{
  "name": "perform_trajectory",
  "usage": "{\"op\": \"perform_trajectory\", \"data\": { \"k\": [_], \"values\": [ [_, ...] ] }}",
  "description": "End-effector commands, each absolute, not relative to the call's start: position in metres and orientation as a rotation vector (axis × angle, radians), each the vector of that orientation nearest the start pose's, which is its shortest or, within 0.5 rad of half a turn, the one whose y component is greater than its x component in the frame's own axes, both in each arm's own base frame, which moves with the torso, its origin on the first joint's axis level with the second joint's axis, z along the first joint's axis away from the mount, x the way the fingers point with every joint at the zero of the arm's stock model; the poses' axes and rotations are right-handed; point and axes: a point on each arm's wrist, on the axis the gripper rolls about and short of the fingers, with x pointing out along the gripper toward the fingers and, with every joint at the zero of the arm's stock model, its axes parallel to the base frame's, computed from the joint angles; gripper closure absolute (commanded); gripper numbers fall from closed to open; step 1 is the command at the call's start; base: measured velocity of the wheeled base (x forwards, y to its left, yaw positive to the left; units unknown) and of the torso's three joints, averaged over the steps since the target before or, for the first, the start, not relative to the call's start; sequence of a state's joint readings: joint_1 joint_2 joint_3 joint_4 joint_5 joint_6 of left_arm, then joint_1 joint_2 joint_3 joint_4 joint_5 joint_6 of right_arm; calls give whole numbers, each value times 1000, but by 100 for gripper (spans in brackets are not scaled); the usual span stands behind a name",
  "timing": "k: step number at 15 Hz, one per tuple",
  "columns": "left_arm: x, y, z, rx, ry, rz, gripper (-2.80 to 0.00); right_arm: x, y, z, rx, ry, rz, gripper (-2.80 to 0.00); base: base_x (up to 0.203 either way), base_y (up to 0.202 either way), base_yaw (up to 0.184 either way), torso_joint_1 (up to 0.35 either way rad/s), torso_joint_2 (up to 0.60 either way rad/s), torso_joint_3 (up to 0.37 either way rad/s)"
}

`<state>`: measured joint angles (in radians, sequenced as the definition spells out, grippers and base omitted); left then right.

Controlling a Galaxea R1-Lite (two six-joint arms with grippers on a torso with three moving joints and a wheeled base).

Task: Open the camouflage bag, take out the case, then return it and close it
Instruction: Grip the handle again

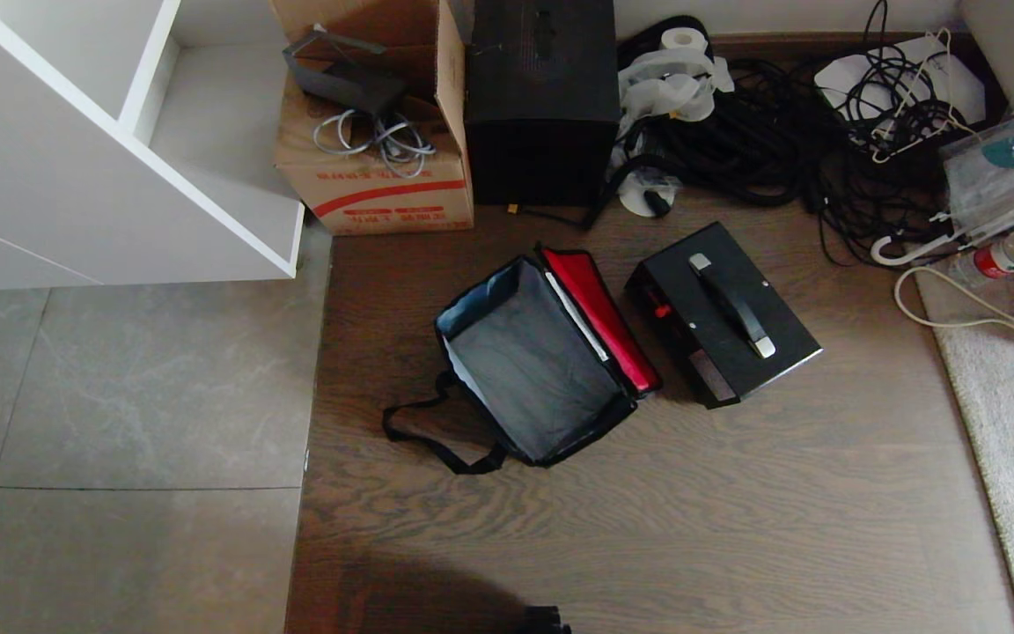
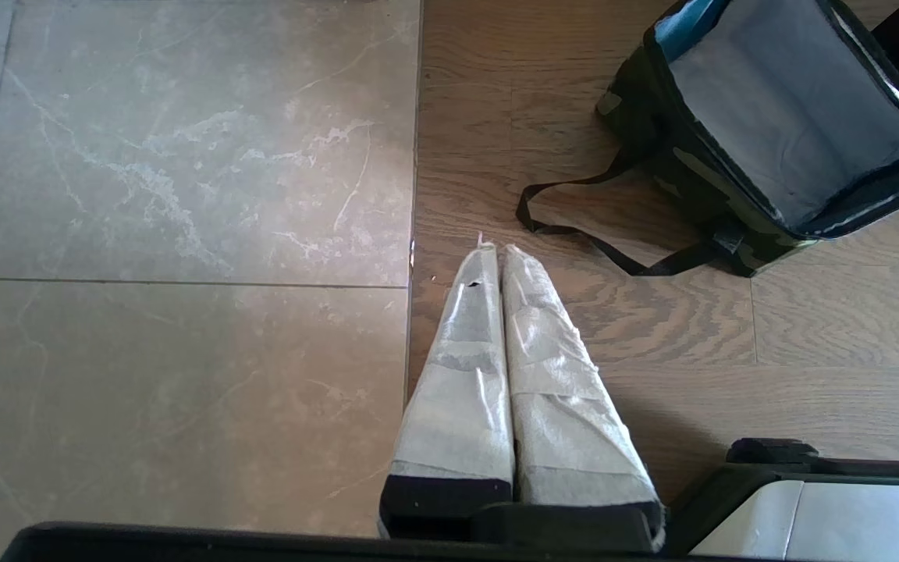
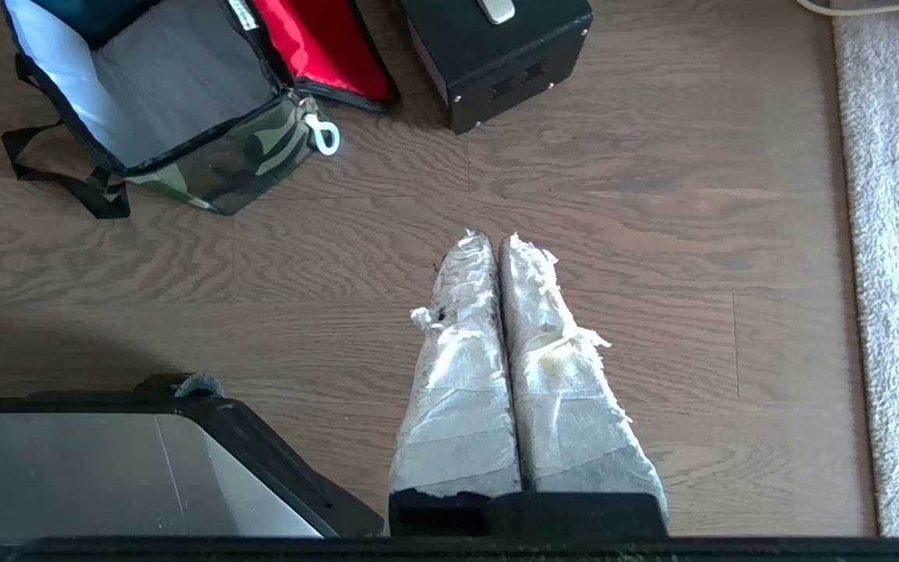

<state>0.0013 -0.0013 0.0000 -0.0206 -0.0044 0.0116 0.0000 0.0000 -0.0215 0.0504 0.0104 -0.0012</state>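
The bag (image 1: 535, 365) stands open on the wooden floor (image 1: 692, 511), its red-lined lid (image 1: 599, 317) folded back toward the case (image 1: 723, 313), which lies just beside it on the floor, handle (image 1: 731, 304) up. The bag's inside looks grey and bare, though its deep corners are in shadow. Its camouflage outside is hidden in the head view and shows only in the wrist views; a black strap (image 1: 423, 431) loops out on the floor. In the right wrist view the case is cut off by the frame edge.

Neither arm shows in the head view. The left gripper (image 2: 494, 248) hangs over the seam between tile (image 2: 176, 234) and wood, its wrapped fingers (image 2: 465, 375) pressed together, holding nothing. The right gripper (image 3: 488, 236) hangs over bare wood short of the bag, fingers also pressed together and empty.

Behind, a cardboard box (image 1: 375, 167) carries red stripes and red print too small to read. A tall black box (image 1: 542, 97) stands next to it, and a tangle of cables (image 1: 762, 132) hides much of the floor beyond. A bottle (image 1: 1013, 255) with a red label, unreadable, is partly cut off.
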Motion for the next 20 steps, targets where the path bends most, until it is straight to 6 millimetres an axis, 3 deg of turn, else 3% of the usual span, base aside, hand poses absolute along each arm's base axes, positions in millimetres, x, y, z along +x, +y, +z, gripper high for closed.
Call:
{"op": "perform_trajectory", "data": {
  "k": [1,20],
  "values": [
    [-22,0,75,12,-12,-3,0,-24,0,76,-1,31,11,0,0,0,0,0,0,0],
    [-22,0,75,12,-12,-3,0,-24,0,76,-1,31,11,0,0,0,0,0,0,0]
  ]
}}
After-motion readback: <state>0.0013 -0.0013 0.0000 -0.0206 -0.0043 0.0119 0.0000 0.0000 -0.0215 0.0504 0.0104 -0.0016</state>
